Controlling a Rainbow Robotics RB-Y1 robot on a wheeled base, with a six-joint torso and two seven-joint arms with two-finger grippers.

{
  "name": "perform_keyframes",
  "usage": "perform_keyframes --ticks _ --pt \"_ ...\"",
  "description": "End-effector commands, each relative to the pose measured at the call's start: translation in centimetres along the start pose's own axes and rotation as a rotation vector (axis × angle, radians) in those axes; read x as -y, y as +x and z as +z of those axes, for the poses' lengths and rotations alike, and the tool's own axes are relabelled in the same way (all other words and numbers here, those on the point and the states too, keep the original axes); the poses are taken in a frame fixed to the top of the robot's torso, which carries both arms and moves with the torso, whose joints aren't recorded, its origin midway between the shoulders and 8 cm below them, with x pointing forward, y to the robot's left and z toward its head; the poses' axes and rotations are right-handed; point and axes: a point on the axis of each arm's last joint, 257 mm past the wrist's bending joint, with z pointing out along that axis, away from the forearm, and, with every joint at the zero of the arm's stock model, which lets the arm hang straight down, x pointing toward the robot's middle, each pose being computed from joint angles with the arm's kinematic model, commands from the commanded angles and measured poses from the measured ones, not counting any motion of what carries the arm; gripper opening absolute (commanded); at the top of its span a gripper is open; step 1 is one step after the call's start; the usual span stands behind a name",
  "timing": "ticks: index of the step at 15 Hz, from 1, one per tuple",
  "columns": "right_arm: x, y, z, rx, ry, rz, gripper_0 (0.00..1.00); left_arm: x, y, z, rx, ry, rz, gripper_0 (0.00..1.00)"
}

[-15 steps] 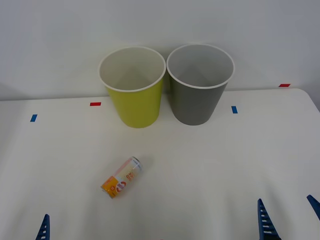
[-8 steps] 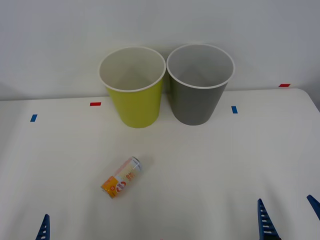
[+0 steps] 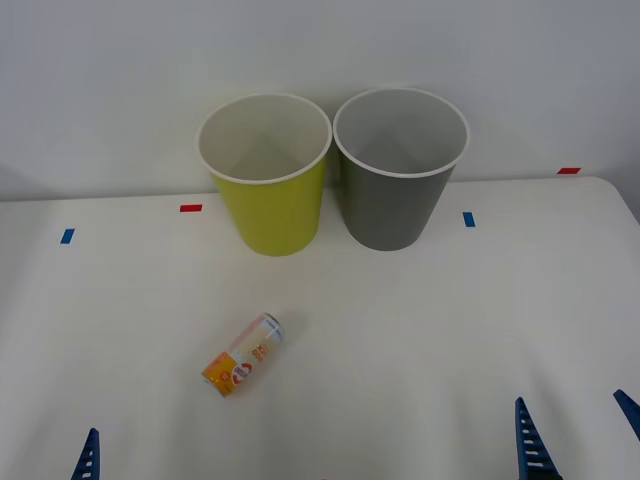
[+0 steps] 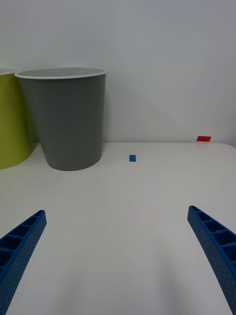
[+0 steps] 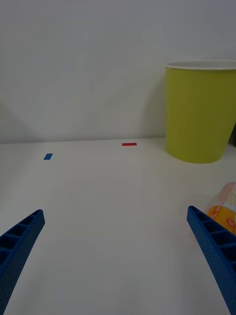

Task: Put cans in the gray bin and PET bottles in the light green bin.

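A: Can (image 3: pixel 245 356) on its side, left of the desk's middle, well in front of both bins. How does it point?

B: Long axis runs on a diagonal: silver top toward the far right, orange end toward the near left. In the left wrist view its orange end (image 5: pixel 223 205) peeks out just beside one blue finger.

A: And the bins?

B: Green bin (image 3: pixel 268 178) and gray bin (image 3: pixel 398 172) stand upright, side by side at the far edge of the desk (image 3: pixel 420 330) against the wall, rims nearly touching, green on the left.

A: Room to move?

B: Plenty. Bare white desk lies all around the can, and between it and the bins. Small red and blue tape marks sit near the far edge.

A: Grippers?

B: Left gripper (image 5: pixel 115 256) hangs well above the desk at the near left edge, fingers spread wide, holding nothing. Right gripper (image 4: pixel 118 256) sits at the near right edge, fingers likewise spread and empty, well apart from the can.
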Motion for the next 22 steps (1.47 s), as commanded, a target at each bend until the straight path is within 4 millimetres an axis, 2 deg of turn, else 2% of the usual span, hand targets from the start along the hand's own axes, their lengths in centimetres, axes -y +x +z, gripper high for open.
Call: perform_keyframes --ticks 1,17,18,19,22 --pt "0.0 0.0 0.0 0.0 0.0 0.0 1.0 0.0 0.0 0.0 0.0 0.0 0.0 1.0" --pt "0.0 0.0 0.0 0.0 0.0 0.0 1.0 0.0 0.0 0.0 0.0 0.0 0.0 1.0" --pt "0.0 0.0 0.0 0.0 0.0 0.0 1.0 0.2 1.9 -0.1 -0.037 -0.004 -0.015 1.0" --pt "0.0 0.0 0.0 0.0 0.0 0.0 1.0 0.0 2.7 -0.4 -0.057 -0.015 -0.016 1.0" --pt "0.0 0.0 0.0 0.0 0.0 0.0 1.0 -1.0 2.8 -0.4 -0.055 -0.004 0.012 1.0"
